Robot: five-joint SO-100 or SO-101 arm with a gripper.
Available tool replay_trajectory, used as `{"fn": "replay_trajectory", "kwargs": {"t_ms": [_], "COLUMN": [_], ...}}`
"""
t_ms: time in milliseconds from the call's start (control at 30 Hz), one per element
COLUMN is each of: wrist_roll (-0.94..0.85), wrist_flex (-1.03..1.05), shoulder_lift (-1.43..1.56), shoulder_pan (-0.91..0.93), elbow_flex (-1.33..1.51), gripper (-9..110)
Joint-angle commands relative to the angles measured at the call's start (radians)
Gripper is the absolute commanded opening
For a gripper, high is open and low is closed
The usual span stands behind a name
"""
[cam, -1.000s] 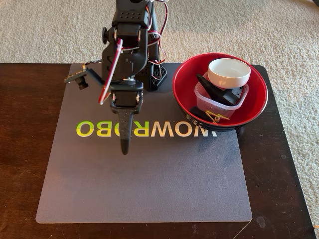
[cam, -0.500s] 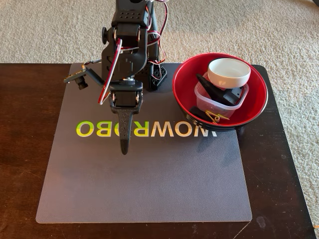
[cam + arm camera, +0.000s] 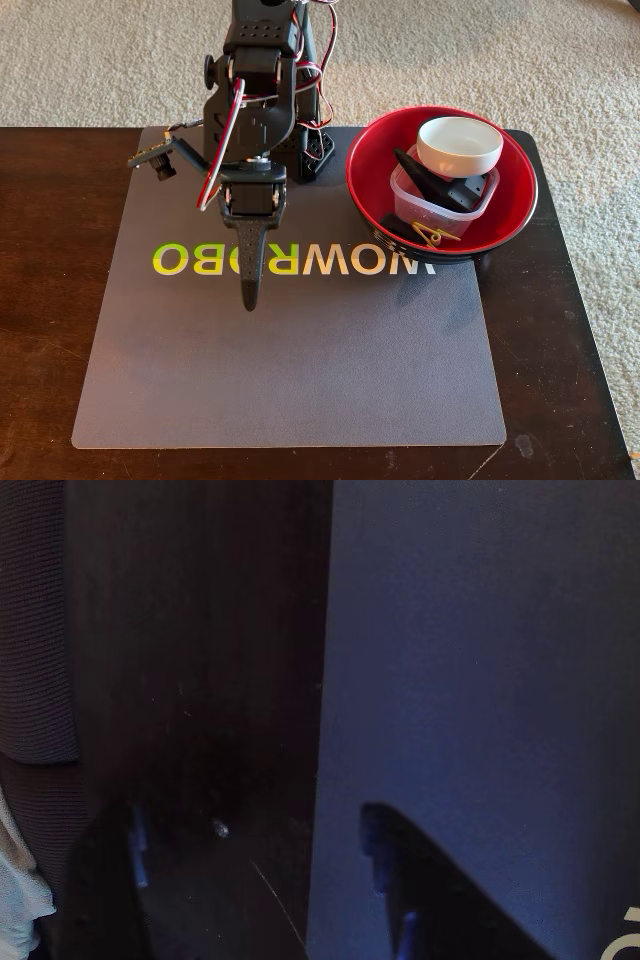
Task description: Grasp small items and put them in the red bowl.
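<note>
The red bowl (image 3: 366,160) stands at the mat's far right corner in the fixed view. Inside it lie a small white bowl (image 3: 459,144), a clear square tub (image 3: 425,210), a black toothed wedge (image 3: 422,176), a yellow clip (image 3: 434,236) and a flat black piece (image 3: 396,233). My gripper (image 3: 250,300) hangs over the middle of the mat, well left of the bowl. It points down at the lettering, its jaws apart, one hiding the other, with nothing in them. The wrist view shows only mat, table, dark gripper parts and some cloth at the left edge; no items appear there.
A grey mat (image 3: 300,370) with yellow-green lettering covers the dark wooden table (image 3: 50,300). The arm's base (image 3: 305,150) stands at the mat's far edge beside the bowl. Beige carpet surrounds the table. The mat's edge (image 3: 322,730) meets the dark table in the wrist view.
</note>
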Motion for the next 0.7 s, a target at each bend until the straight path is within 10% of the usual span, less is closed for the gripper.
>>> {"fn": "replay_trajectory", "kwargs": {"t_ms": [0, 300, 667], "wrist_roll": [0.009, 0.397, 0.443], "wrist_flex": [-0.012, 0.057, 0.044], "shoulder_lift": [0.003, 0.035, 0.199], "shoulder_pan": [-0.034, -0.178, -0.354], "elbow_flex": [-0.029, 0.048, 0.252], "gripper": [28, 26, 27]}}
